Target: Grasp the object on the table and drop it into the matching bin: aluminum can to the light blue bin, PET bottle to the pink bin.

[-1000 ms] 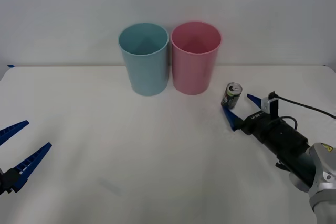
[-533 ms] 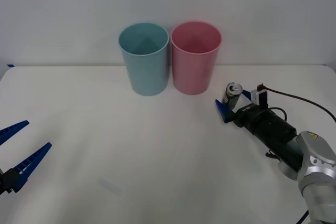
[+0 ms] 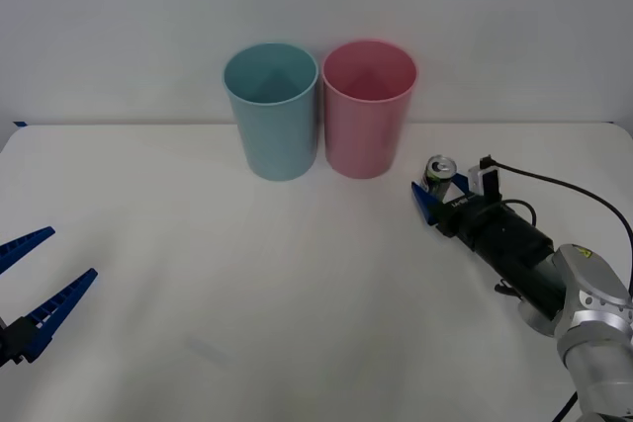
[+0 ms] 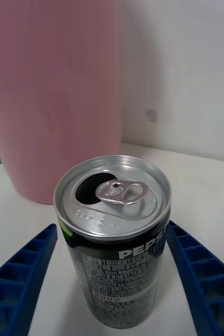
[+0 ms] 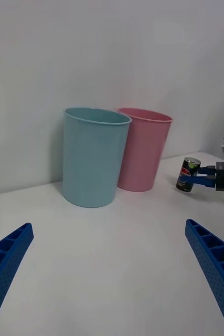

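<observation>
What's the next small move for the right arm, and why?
Probably close the right gripper on the can. The can stands upright on the table between the two open blue fingers, with a gap showing on at least one side, so it looks framed but not yet gripped. The left gripper waits open at the table's near left.

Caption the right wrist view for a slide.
Right tool open around the upright aluminum can on the table, pink bin behind.

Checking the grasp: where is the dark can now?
On the white table, robot's right, the small dark aluminum can stands upright between the right gripper's fingers, near the pink plastic bin.
</observation>
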`<state>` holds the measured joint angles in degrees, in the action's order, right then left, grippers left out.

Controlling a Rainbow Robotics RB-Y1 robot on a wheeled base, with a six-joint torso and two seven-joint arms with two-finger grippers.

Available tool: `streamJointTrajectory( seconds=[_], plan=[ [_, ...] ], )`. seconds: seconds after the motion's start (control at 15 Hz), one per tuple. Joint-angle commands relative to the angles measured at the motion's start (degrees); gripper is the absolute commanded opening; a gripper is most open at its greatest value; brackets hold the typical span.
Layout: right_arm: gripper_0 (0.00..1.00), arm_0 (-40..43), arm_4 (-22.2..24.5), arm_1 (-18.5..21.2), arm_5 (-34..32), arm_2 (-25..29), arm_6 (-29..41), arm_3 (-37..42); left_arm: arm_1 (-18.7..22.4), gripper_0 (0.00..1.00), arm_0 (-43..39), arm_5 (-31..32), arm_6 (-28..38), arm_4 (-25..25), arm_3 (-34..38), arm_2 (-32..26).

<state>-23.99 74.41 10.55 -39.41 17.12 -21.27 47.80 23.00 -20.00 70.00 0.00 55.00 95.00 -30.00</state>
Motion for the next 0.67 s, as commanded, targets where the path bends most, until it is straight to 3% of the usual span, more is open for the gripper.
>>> streamJointTrajectory(
  seconds=[0.07, 0.67],
  plan=[
    [0.00, 0.00, -0.93, 0.00, 0.82, -0.51, 0.00, 0.01, 0.00, 1.00, 0.00, 0.00, 0.00, 0.00, 0.00, 0.00],
    [0.00, 0.26, -2.60, 0.44, -1.02, -1.03, 0.09, 0.36, 0.00, 1.00, 0.00, 0.00, 0.00, 0.00, 0.00, 0.00]
  ],
)
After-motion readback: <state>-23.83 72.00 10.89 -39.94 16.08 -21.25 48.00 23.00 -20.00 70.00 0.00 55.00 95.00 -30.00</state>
